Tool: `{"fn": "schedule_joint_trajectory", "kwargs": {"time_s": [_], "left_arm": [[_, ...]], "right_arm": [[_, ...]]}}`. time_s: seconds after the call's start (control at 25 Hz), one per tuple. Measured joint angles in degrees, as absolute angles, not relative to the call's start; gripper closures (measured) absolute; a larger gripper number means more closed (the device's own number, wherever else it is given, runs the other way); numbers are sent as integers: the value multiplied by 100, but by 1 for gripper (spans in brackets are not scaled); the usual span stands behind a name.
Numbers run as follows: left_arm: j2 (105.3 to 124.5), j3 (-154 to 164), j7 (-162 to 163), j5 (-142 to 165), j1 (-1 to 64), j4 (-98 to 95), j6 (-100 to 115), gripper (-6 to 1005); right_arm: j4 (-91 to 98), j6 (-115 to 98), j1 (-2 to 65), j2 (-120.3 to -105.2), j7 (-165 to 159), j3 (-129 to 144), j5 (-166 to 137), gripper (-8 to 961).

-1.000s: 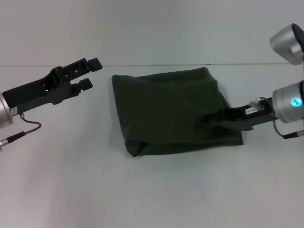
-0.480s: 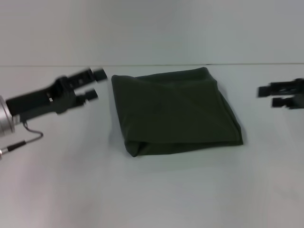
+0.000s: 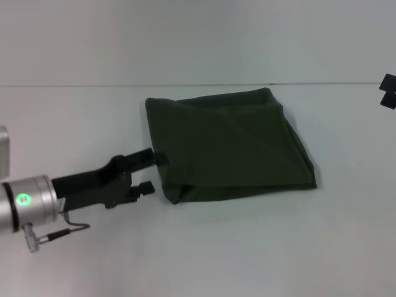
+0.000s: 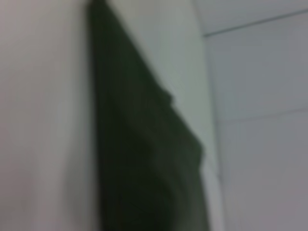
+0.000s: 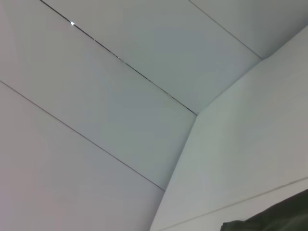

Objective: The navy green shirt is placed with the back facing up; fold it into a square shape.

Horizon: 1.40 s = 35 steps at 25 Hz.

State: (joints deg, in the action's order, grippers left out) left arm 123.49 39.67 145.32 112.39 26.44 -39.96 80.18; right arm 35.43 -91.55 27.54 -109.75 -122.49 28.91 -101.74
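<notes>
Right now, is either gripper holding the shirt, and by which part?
Nothing is held. The left gripper sits open at the navy green shirt's near-left edge; the right gripper is far off.

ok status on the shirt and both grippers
Left gripper open at the shirt's near-left corner. Right gripper off at the far right edge. Shirt folded roughly square on the table. Nothing in the way.

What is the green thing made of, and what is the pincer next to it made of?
The navy green shirt looks like soft matte cloth: it lies in folds and creases. The left pincer, open at the shirt's near left corner, looks like hard black plastic or metal, which one is unclear, on a shiny silver wrist.
</notes>
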Motion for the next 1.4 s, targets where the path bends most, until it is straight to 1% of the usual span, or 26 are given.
{"fn": "schedule_joint_trajectory", "kwargs": {"time_s": [0.2, 0.52, 0.92, 1.28, 1.4], "left_arm": [[12375, 4064, 14542, 11395, 2716, -3543, 7306, 82], [12402, 4121, 14259, 11360, 2748, -3400, 7125, 101], [12418, 4136, 11793, 11364, 2676, -3300, 7197, 222], [12430, 4135, 11117, 11354, 2818, -2968, 6643, 217], [12433, 4139, 11147, 11354, 2886, -2922, 6569, 267]], "right_arm": [[3497, -9155, 2807, -10984, -12205, 2882, -10145, 151], [3485, -9132, 2830, -11038, -12202, 2846, -10131, 150], [3468, -9102, 2799, -11053, -12224, 2753, -10124, 150], [3405, -9096, 2788, -11056, -12236, 2668, -10124, 150], [3403, -9097, 2786, -11048, -12239, 2663, -10124, 150]]}}
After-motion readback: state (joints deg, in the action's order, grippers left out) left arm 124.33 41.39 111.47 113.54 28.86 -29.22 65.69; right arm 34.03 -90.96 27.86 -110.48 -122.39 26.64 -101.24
